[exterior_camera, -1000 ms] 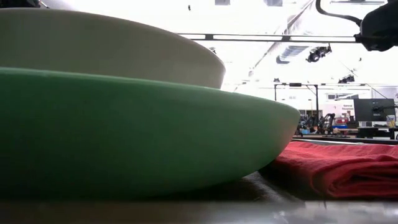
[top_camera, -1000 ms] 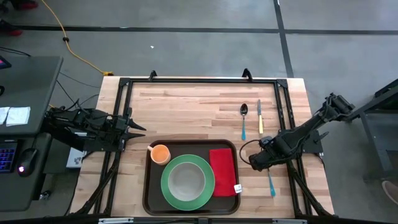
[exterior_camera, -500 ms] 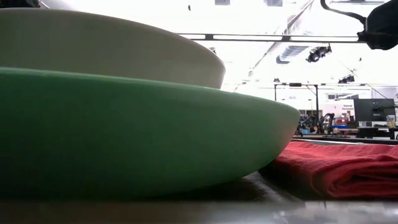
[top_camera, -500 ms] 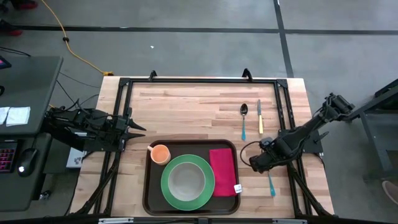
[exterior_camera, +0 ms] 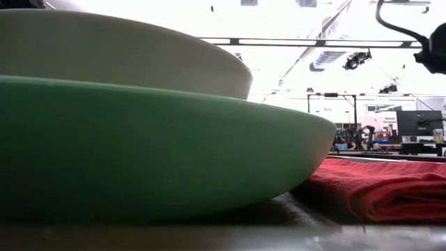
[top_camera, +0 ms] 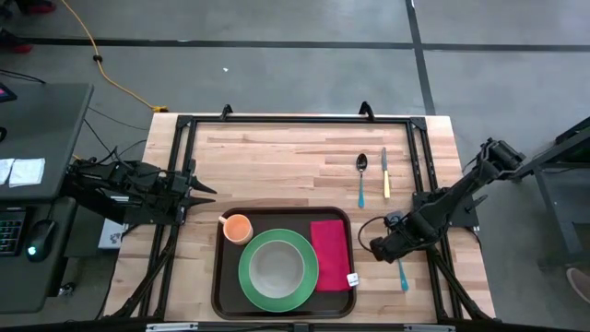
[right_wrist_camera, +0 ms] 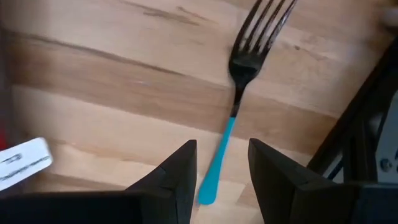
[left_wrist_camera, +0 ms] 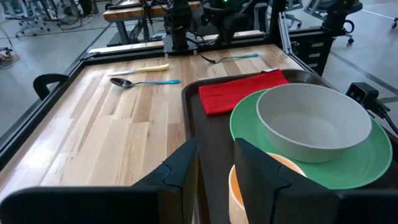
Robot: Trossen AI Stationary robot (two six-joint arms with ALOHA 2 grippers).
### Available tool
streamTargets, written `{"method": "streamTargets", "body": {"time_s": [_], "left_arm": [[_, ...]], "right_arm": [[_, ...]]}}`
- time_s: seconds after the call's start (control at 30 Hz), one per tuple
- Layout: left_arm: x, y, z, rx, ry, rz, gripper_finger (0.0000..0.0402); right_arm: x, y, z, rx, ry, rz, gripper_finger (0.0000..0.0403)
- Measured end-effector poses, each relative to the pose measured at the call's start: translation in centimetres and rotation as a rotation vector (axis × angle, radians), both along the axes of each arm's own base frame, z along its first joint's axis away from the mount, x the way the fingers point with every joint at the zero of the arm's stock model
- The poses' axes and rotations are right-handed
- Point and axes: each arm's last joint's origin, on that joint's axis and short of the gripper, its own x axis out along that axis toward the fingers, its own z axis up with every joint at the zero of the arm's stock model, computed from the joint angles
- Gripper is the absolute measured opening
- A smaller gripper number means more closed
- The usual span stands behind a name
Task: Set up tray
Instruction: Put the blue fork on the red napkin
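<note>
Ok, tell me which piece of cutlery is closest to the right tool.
The fork with the blue handle: it lies on the wood right under the open right tool, apart from the spoon and knife farther up the table.

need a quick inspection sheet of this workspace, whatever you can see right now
surface: wooden table inside a black frame, bare across the far left
job's things: brown tray at the near edge holds a green plate with a pale bowl on it, an orange cup and a red napkin
clutter: spoon and knife lie side by side right of centre; fork on the wood right of the tray
grippers: left tool parked at the left edge, open and empty; right tool open, hovering above the fork's blue handle
cables: yellow cord on the floor
surroundings: desk at left
</note>
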Motion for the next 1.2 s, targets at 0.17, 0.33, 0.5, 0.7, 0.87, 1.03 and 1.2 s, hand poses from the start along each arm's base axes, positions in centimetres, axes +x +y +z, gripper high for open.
{"method": "streamTargets", "body": {"time_s": [0.17,0.33,0.5,0.7,0.87,1.03,1.2], "left_arm": [[0.0,0.0,0.0,-0.004,-0.004,0.001,0.0136],[0.0,0.0,0.1,-0.005,-0.007,0.0,0.0136],[0.0,0.0,0.1,-0.005,-0.007,0.0,0.0136],[0.0,0.0,0.1,-0.005,-0.007,0.0,0.0136],[0.0,0.0,0.1,-0.006,-0.007,0.001,0.0136],[0.0,0.0,0.1,-0.006,-0.007,0.001,0.0136],[0.0,0.0,0.1,-0.007,-0.008,0.001,0.0136]], "right_arm": [[-0.3,-0.2,-1.2,0.017,0.004,0.001,0.0123],[-0.3,-0.2,-2.8,0.061,-0.033,0.007,0.0123],[-0.6,-0.3,-3.5,0.077,-0.029,0.002,0.0123],[-0.6,-0.3,-3.6,0.077,-0.024,0.005,0.0123],[-0.8,-0.5,-3.8,0.054,-0.022,0.008,0.0123],[-1.1,-0.7,-4.3,0.054,-0.007,0.005,0.0123],[-1.2,-0.8,-4.9,0.064,-0.013,0.005,0.0123]]}}
